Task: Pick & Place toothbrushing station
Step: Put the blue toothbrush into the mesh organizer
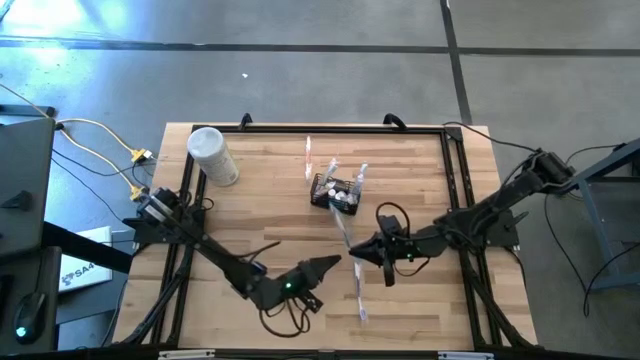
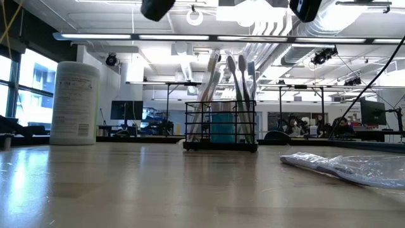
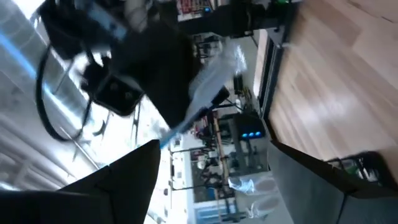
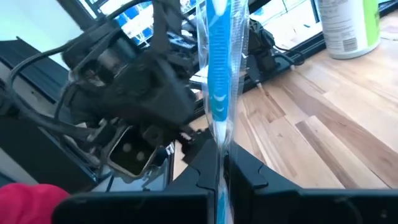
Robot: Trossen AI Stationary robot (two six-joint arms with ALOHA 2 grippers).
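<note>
Two dark arms reach over a wooden table (image 1: 260,225). Nearest the front edge, a clear-wrapped toothbrush (image 1: 359,297) lies flat on the boards, on the near side of the toothbrushing station (image 1: 335,192) and well apart from it; in the low view this wrapper (image 2: 345,166) rests to one side of the caddy (image 2: 220,125).

Left gripper (image 1: 322,267): raised above the table, near the front edge and nearer than the station, its fingers (image 3: 118,186) spread apart with nothing between them.

Right gripper (image 1: 362,251): close beside the left gripper, nearer than the station, its two fingers (image 4: 193,177) pressed together on a wrapped blue toothbrush (image 4: 219,68), which stands up from the closed tips inside its clear sleeve. In the high view this sleeve (image 1: 344,229) runs from the gripper toward the station.

Toothbrushing station: a small black wire-mesh caddy standing upright on the table around mid-depth, holding several pale toothbrushes (image 2: 239,76) that rise above its rim, together with a teal object (image 2: 221,126) whose nature cannot be told.

Beyond the station, another slim pale packet (image 1: 308,158) lies toward the far edge. Farther off, to the left arm's side of the station, a white cylindrical container (image 1: 211,153) stands near the far corner.
</note>
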